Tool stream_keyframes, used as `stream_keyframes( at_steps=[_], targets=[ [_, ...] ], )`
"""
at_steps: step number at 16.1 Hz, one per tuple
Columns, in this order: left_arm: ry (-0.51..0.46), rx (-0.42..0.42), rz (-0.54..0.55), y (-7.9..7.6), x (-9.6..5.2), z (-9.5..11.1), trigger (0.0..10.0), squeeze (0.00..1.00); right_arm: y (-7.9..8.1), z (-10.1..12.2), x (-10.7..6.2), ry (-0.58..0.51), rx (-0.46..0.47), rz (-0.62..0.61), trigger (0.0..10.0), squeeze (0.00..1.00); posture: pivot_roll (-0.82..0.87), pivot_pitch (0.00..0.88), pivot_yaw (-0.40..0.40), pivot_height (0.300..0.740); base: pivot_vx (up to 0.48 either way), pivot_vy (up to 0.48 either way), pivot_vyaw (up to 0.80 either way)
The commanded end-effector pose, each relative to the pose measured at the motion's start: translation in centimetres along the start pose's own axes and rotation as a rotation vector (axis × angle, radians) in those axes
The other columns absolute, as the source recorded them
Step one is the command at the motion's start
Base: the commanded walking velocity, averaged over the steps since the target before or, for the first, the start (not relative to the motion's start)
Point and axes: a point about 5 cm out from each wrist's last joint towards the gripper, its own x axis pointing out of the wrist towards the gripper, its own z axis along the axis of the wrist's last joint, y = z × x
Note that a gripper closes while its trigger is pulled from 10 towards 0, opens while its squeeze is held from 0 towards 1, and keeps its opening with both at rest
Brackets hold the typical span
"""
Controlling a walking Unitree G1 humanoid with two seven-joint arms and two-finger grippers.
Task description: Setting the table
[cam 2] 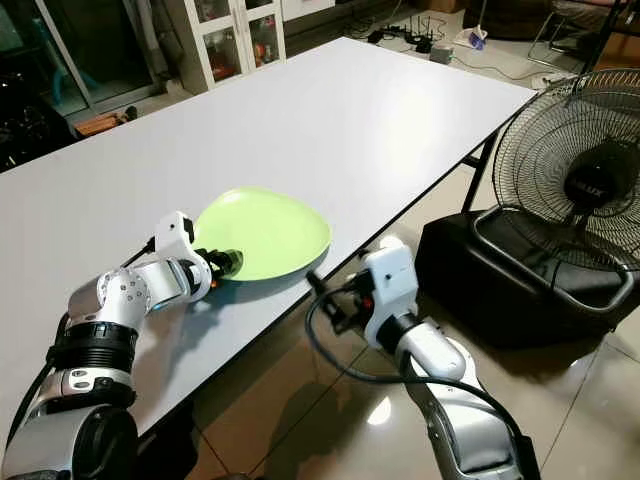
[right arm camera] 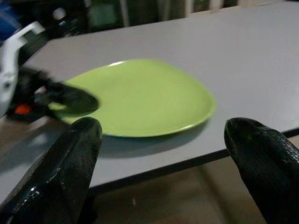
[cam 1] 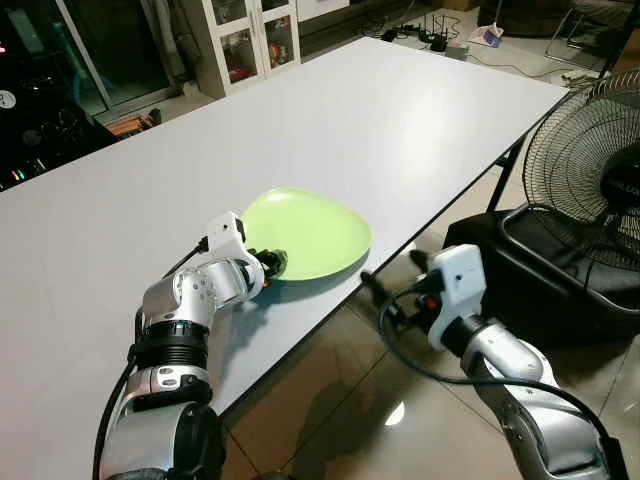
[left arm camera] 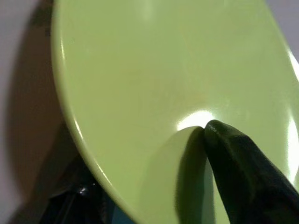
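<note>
lime-green glossy rounded plate (cam 1: 310, 232), frame centre: rigid, slick, probably light. left gripper (cam 1: 272, 263) pinches its near rim, a sound hold. right gripper (right arm camera: 163, 140) fingers spread wide, empty.

green plate (cam 2: 265, 232) near white table (cam 2: 330, 110) edge, left end effector (cam 2: 228, 262) gripping its rim, fan (cam 2: 580, 180) on floor

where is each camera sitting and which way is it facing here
Left eye: on the head, looking down at the white table; both silver arms show, left gripper on the green plate.
Right eye: same scene; right gripper off the table's edge.
Left wrist: along its fingers, one above the plate's rim, one below.
Right wrist: between open fingers toward the table.
All four share the plate.
</note>
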Motion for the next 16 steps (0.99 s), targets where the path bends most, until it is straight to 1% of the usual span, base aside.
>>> stream_keyframes(
  at_steps=[1,4,6,8,11,13,16],
  targets=[
    [0.041,0.085,0.011,0.3,-0.4,-0.4,10.0,1.0,1.1,-0.3,-0.4,0.029,0.019,0.094,10.0,0.0,-0.01,0.0,0.099,0.74,0.0,0.0,0.0],
    [0.061,0.163,0.025,0.4,-0.6,-0.6,10.0,1.0,1.4,-0.3,-0.6,0.041,0.038,0.15,10.0,0.0,-0.01,0.0,0.098,0.74,0.0,0.0,0.0],
    [0.08,0.254,0.039,0.6,-0.7,-0.9,10.0,1.0,1.9,-0.5,-1.0,0.07,0.032,0.227,10.0,0.0,-0.01,0.0,0.095,0.74,0.0,0.0,0.0],
    [0.079,0.293,0.061,1.0,-0.7,-0.9,10.0,1.0,2.0,-0.5,-1.3,0.083,0.029,0.253,10.0,0.0,-0.01,0.0,0.094,0.74,0.0,0.0,0.0],
    [0.043,0.303,0.107,1.5,-0.7,-0.2,10.0,1.0,1.8,-0.3,-1.3,0.08,0.034,0.249,10.0,0.0,-0.01,0.0,0.093,0.74,0.0,0.0,0.0],
    [-0.027,0.269,0.173,2.2,-0.4,0.9,10.0,1.0,1.7,-0.3,-1.1,0.072,0.038,0.238,10.0,0.0,-0.01,0.0,0.093,0.74,0.0,0.0,0.0],
    [-0.087,0.222,0.219,2.5,-0.1,1.7,10.0,1.0,1.7,-0.2,-1.0,0.07,0.037,0.23,10.0,0.0,-0.01,0.0,0.095,0.74,0.0,0.0,0.0]
  ],
)
